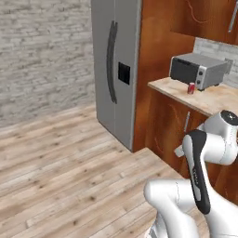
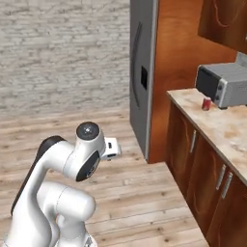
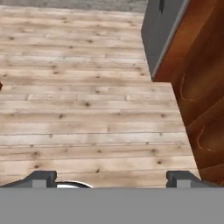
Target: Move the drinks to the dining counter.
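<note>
A small red can [image 1: 191, 88] with a silver top stands on a beige marbled counter [image 1: 218, 101] just in front of a toaster oven; in the right base view the red can [image 2: 206, 103] sits near that counter's far end. My gripper [image 3: 112, 180] hangs over the wooden floor, well short of the counter and a little higher than its top. It is open, its two fingertips [image 3: 43, 178] wide apart with nothing between them. The dining counter is out of view.
A silver toaster oven [image 1: 197, 69] sits behind the can, against a tiled backsplash. A tall grey fridge [image 1: 116, 69] stands left of the counter, past a brown wood panel. Brown cabinets [image 2: 193, 144] with bar handles run under the counter. Open wooden floor [image 1: 69, 153] lies to the left.
</note>
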Controlling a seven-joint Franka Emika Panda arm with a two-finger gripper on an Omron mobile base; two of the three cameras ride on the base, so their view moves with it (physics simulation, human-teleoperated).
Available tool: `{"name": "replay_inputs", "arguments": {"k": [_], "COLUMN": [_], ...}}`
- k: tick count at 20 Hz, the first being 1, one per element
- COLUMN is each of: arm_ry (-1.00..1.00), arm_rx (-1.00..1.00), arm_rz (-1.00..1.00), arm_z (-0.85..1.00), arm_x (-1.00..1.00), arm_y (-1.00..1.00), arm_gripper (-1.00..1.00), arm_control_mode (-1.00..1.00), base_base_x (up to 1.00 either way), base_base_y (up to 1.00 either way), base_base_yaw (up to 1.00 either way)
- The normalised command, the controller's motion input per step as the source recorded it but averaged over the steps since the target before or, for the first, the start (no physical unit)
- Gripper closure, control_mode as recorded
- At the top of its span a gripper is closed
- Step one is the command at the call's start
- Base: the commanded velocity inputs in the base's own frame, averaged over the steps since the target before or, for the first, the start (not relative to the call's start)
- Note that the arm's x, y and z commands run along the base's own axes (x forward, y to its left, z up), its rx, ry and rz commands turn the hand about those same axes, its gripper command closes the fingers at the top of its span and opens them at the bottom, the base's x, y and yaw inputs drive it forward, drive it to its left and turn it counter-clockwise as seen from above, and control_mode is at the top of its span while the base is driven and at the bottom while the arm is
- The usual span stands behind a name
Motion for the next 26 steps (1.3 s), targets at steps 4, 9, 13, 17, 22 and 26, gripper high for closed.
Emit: {"name": "replay_inputs", "arguments": {"k": [4,9,13,17,22,26], "arm_ry": [0.0,0.0,0.0,0.0,0.0,0.0], "arm_rx": [0.0,0.0,0.0,0.0,0.0,0.0], "arm_rz": [0.0,0.0,0.0,0.0,0.0,0.0], "arm_z": [0.0,0.0,0.0,0.0,0.0,0.0], "arm_x": [0.0,0.0,0.0,0.0,0.0,0.0], "arm_y": [0.0,0.0,0.0,0.0,0.0,0.0], "arm_gripper": [-1.0,-1.0,-1.0,-1.0,-1.0,-1.0], "arm_control_mode": [1.0,1.0,1.0,1.0,1.0,1.0], "base_base_x": [1.0,1.0,1.0,1.0,0.96,0.97], "base_base_y": [0.21,0.37,0.41,0.14,0.01,0.21], "base_base_yaw": [-0.51,-0.45,-0.44,-0.54,-0.63,-0.6]}}
